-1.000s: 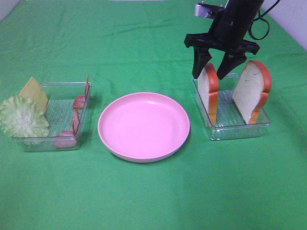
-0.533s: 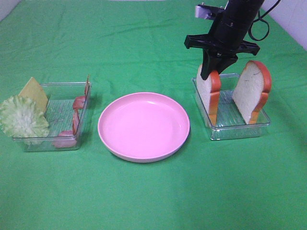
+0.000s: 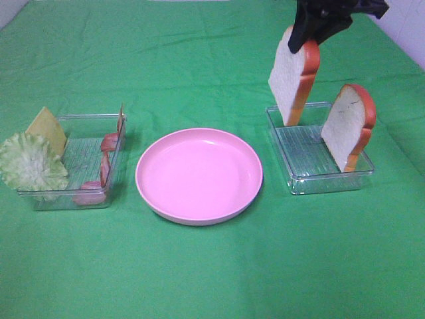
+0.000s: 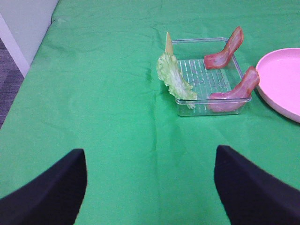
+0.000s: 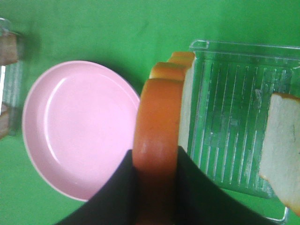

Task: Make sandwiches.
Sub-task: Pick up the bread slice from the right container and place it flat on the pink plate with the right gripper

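Step in hand, by judgement: fetching the first bread slice (image 3: 292,73). The right gripper (image 3: 304,38) pinched its top crust and held it upright above the plate-side edge of the clear tray (image 3: 332,181), where the second slice (image 3: 346,126) leaned. The next move called for carrying it over the pink plate (image 3: 199,174) and laying it flat. The left gripper (image 4: 150,185) hung spread and empty, well apart from the lettuce (image 4: 176,79), bacon (image 4: 234,89) and cheese (image 4: 168,44). The right arm was cut off at the exterior view's top edge, and the crust hid the pad contact.
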You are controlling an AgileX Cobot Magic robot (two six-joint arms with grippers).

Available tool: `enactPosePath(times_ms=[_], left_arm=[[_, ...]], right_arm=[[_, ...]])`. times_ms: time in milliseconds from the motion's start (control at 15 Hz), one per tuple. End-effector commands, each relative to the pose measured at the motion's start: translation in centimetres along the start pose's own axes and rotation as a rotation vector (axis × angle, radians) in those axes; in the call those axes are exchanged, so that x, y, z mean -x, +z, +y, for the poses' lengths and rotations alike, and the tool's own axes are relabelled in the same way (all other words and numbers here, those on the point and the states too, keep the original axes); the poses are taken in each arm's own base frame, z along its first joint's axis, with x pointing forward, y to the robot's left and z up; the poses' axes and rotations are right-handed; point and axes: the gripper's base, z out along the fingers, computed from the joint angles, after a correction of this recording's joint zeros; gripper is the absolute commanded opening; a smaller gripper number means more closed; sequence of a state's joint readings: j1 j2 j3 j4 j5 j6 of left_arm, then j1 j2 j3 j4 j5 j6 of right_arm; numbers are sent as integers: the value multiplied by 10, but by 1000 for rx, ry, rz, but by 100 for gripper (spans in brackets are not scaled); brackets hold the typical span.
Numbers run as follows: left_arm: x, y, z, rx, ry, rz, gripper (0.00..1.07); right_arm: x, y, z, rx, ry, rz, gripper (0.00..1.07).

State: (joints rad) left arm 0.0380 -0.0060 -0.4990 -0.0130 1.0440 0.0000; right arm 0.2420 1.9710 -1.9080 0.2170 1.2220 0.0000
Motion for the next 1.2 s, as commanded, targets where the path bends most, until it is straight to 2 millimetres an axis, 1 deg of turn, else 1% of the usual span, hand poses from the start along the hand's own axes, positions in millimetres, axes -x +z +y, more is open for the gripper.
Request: enactPosePath(times_ms=[67,133,333,400,467,600,667,800,867,1000,1067,1200], left_arm=[[-1,-2,0,0,-4,-25,73],[-1,-2,0,0,-4,-25,73],[-1,-2,0,0,-4,-25,73],[-1,-2,0,0,-4,-25,73],[-1,-2,0,0,-4,-25,73],[-1,-2,0,0,-4,-25,73],[-1,-2,0,0,-4,-25,73],[-1,-2,0,0,-4,-25,73],[-1,-2,0,0,-4,-25,73],[-1,-2,0,0,-4,-25,73],[-1,-2,0,0,-4,-25,73],[-1,-2,0,0,-4,-25,73]], right_arm=[[-10,-27,13,91,14,6,0],[-20,-30,25,224,38,27,0],[-38,6,25,317,64,142,0],[-49,26,26,393,102,179,0],[-58,45,28,487,143,177,0],[-69,74,30,618,231,94,0],[-76,88,28,665,304,39,0],[-80,100,26,701,337,-10,0],[-78,106,26,725,351,-8,0],[-78,126,24,754,402,21,0],[-79,130,24,754,404,33,0],[-84,160,20,794,458,115,0]])
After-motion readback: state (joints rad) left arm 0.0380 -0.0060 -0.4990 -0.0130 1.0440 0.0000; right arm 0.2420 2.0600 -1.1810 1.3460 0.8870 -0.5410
